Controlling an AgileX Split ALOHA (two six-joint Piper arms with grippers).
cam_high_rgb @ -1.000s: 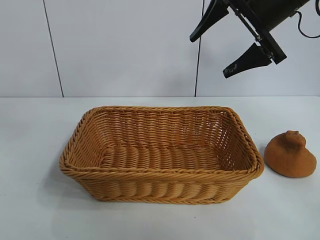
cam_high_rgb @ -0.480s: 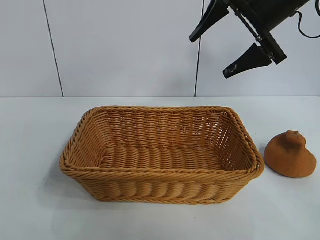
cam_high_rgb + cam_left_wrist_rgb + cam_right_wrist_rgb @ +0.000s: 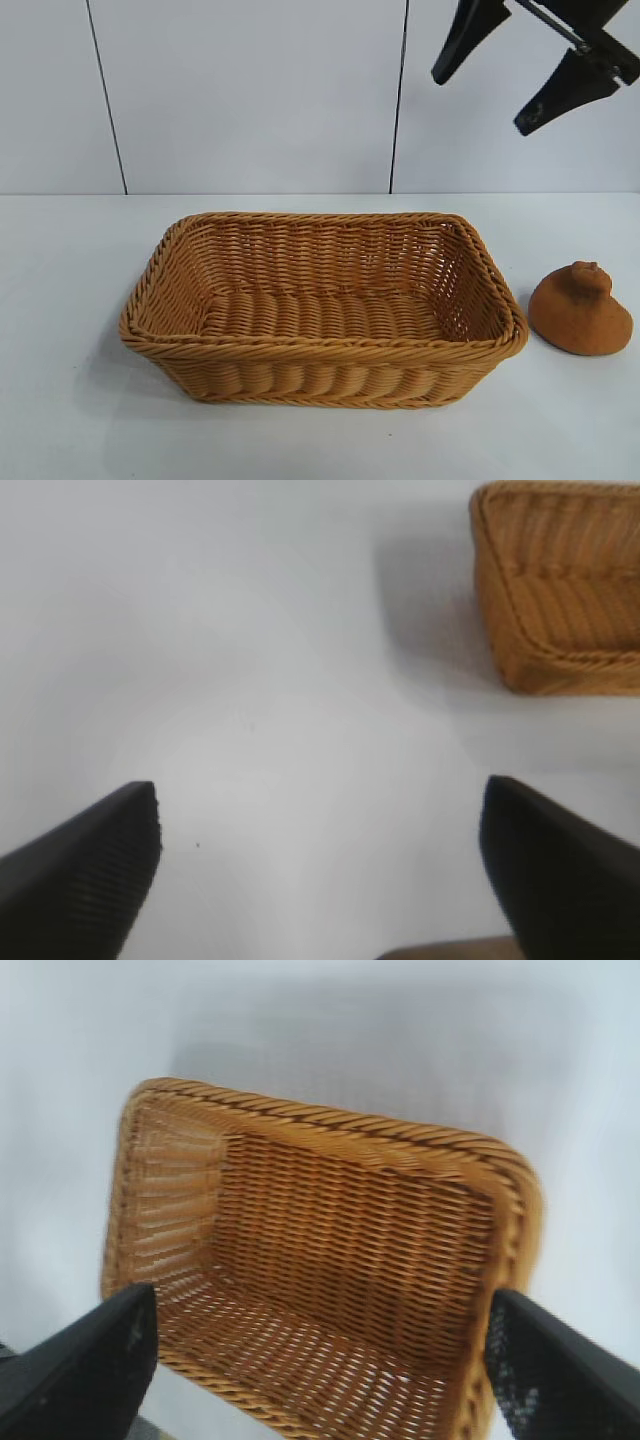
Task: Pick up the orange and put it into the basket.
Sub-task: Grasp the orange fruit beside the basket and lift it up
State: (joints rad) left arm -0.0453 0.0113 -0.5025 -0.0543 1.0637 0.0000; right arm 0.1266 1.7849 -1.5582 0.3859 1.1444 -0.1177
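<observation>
Orange [image 3: 580, 309]: lay on the table [image 3: 70, 300], just right of the basket [image 3: 325, 345], outside it. Right gripper [image 3: 505, 75]: hung high above, well apart from the fruit, fingers spread, empty. Left gripper [image 3: 320, 870]: fingers spread over bare table, near the basket's end.

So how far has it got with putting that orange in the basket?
Nothing is done yet. The orange sits on the table just right of the basket, which is empty. The right gripper hangs open high above, holding nothing; the left gripper hovers open over bare table. Reaching, grasping, lifting and dropping all remain.
</observation>
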